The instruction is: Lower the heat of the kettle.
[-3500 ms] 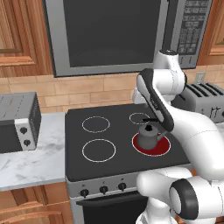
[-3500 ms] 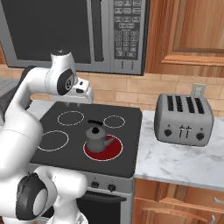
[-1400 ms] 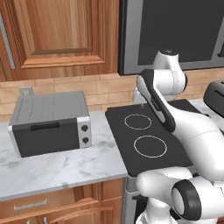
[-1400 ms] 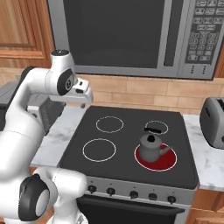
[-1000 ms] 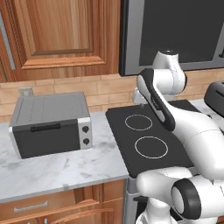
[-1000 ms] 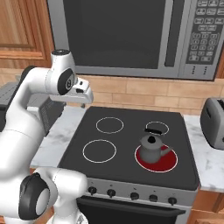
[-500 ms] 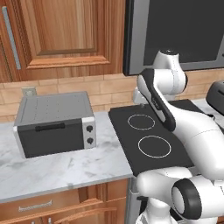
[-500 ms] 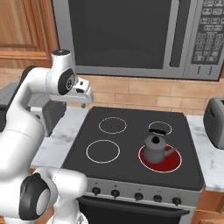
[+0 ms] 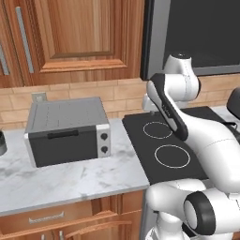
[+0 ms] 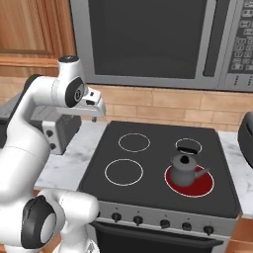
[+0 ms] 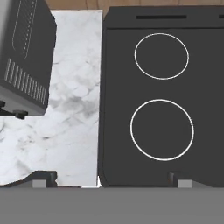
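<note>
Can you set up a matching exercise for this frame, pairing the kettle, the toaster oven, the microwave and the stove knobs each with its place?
Things:
1. kettle
2. toaster oven
3. microwave
4. stove knobs

Places:
A. on the wall above the stove
B. on the glowing red burner
C. in a row along the stove's front edge
D. on the marble counter left of the stove

Pairs: 1-B, 2-D, 3-A, 4-C
</note>
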Available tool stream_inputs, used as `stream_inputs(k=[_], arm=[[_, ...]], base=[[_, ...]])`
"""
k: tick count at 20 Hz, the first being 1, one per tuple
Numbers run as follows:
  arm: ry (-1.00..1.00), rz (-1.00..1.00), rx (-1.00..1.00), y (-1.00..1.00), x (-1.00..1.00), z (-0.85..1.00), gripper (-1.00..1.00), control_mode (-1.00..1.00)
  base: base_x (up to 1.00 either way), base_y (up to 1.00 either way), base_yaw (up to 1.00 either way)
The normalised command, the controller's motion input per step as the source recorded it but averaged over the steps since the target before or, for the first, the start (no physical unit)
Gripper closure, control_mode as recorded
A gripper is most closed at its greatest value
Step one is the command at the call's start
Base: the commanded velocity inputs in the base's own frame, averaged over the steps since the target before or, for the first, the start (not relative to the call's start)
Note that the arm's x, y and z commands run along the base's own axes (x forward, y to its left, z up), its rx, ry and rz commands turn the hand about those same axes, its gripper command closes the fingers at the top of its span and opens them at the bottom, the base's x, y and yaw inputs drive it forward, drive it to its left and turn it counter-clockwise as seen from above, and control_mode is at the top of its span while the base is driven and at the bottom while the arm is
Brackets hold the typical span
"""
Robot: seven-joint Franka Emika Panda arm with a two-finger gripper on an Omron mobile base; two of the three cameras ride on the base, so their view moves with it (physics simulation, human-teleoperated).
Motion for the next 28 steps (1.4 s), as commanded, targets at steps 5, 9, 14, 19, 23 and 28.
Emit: stream_inputs(k=[5, 9, 14, 19, 23, 28], arm=[[0.00, 0.00, 0.00, 0.00, 0.00, 0.00, -1.00, 1.00], [0.00, 0.00, 0.00, 0.00, 0.00, 0.00, -1.00, 1.00], [0.00, 0.00, 0.00, -0.02, 0.00, -0.01, -1.00, -1.00], [-0.16, -0.04, 0.14, -0.54, -0.43, -0.18, -1.00, -1.00], [-0.20, -0.16, 0.27, -0.91, -0.64, -0.31, -1.00, -1.00], [-0.21, -0.21, 0.32, -0.96, -0.77, -0.41, -1.00, -1.00]], base=[[0.14, 0.03, 0.09], [0.02, 0.00, 0.07], [0.00, 0.00, 0.02], [0.00, 0.00, 0.00], [0.00, 0.00, 0.00], [0.00, 0.00, 0.00]])
